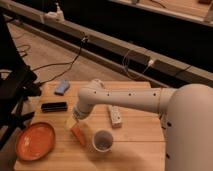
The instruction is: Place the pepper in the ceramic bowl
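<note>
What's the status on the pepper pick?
Gripper at pepper, jaws open. Pepper on table, not lifted. Ceramic bowl empty. White cup opposite side, off the path.

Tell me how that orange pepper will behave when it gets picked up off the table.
Tapered and rounded, the pepper may roll or pivot if nudged. It looks small and thin, so probably light. The end effector, just over it, should likely grip its thicker part.

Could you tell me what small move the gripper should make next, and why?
Probably lower slightly and close on the pepper. The gripper hangs open just over the pepper's upper end. The pepper lies on the table, not gripped, and the ceramic bowl nearby holds nothing yet.
</note>
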You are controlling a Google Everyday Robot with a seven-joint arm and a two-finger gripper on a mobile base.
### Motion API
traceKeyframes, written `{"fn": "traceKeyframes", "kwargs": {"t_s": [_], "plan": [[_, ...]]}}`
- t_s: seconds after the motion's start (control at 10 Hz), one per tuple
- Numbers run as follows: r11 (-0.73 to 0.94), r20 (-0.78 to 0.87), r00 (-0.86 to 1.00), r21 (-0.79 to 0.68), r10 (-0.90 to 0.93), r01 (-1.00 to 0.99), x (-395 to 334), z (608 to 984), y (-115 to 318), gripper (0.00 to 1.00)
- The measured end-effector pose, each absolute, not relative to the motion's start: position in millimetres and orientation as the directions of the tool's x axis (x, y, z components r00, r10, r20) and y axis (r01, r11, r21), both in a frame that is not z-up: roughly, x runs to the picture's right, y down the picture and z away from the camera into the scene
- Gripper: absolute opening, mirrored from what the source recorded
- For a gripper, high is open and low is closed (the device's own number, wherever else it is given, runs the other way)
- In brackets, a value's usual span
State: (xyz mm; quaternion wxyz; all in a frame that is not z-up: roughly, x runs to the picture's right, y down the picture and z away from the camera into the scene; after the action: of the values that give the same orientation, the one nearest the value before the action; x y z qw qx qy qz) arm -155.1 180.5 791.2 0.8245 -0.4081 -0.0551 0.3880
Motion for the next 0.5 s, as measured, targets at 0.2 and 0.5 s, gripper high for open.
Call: {"fn": "traceKeyframes", "kwargs": {"t_s": [0.2,0.5], "plan": [[0.362,-0.247,0.692,-0.708,0.678,-0.607,-160.5,804.4,191.1,0.8],[0.361,-0.261,0.712,-0.719,0.652,-0.594,-179.9,812.8,211.9,0.8]]}}
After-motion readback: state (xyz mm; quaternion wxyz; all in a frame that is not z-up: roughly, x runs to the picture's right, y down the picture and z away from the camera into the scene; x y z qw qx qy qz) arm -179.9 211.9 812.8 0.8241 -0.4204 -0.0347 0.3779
